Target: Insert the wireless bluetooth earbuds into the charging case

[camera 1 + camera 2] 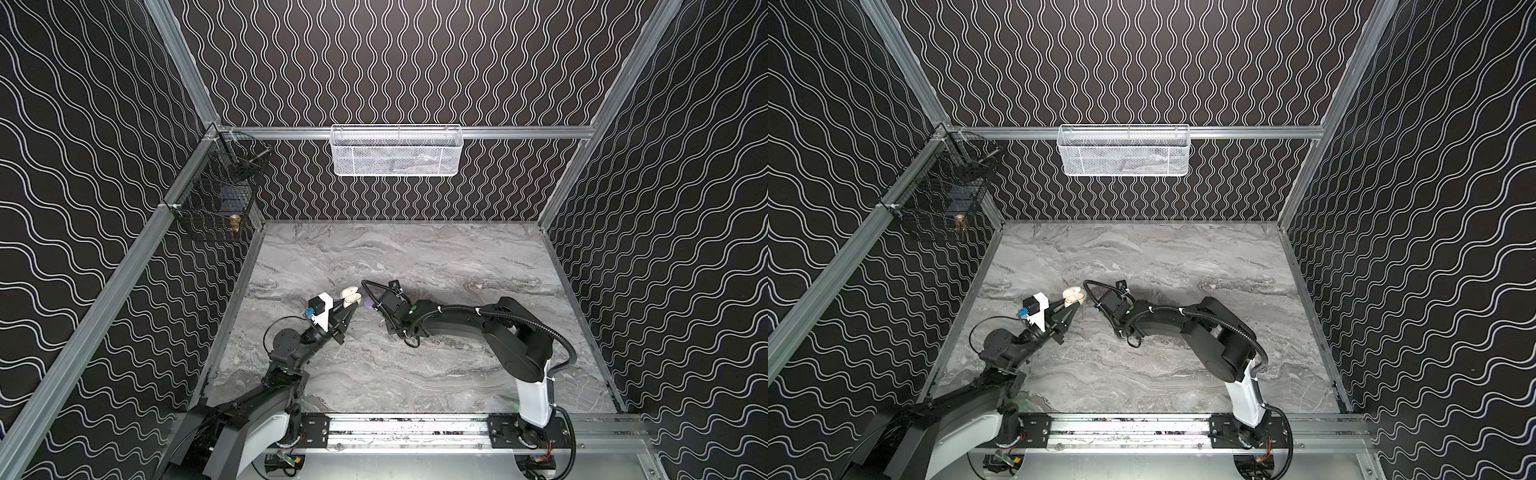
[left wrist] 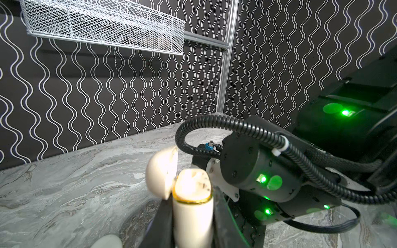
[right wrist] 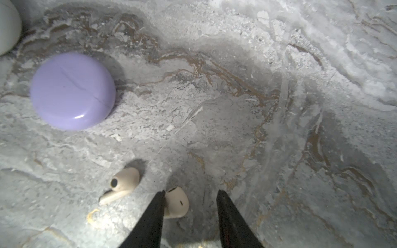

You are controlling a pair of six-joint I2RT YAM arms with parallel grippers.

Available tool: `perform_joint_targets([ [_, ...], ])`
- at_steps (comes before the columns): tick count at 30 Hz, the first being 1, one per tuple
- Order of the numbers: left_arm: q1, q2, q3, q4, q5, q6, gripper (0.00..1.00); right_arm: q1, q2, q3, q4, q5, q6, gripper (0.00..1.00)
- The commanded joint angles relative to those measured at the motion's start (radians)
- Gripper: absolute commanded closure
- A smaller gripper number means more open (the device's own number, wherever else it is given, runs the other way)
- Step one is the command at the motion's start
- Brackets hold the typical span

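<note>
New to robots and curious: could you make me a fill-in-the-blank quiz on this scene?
1. The left gripper holds a cream case whose lid is ____.
2. The lilac case on the table has its lid ____.
3. The right gripper, with open jaws, straddles one of ____ off-white earbuds.
Missing: open; shut; two.

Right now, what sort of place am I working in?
Probably a robot test booth: a metal frame holds wave-patterned walls, two robot arms sit on a front rail by a marble-look tabletop, and a wire basket hangs at the back.
</note>
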Motion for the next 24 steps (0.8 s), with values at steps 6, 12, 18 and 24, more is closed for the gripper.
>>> perform_joint_targets([
  [6,0.002,0.01,0.0,0.031,0.011,0.009,1.0,0.0,0.01,0.018,0.012,-0.041,0.015,0.45],
  [12,0.001,0.02,0.0,0.046,0.018,0.007,1.0,0.001,0.034,0.02,-0.009,-0.043,0.023,0.42],
  [18,0.002,0.023,0.002,0.054,0.021,0.003,1.0,0.012,-0.02,-0.048,-0.008,-0.044,0.036,0.42],
  [24,0.002,-0.019,0.002,0.004,0.008,0.02,1.0,0.012,-0.073,-0.125,0.001,-0.034,0.055,0.43],
])
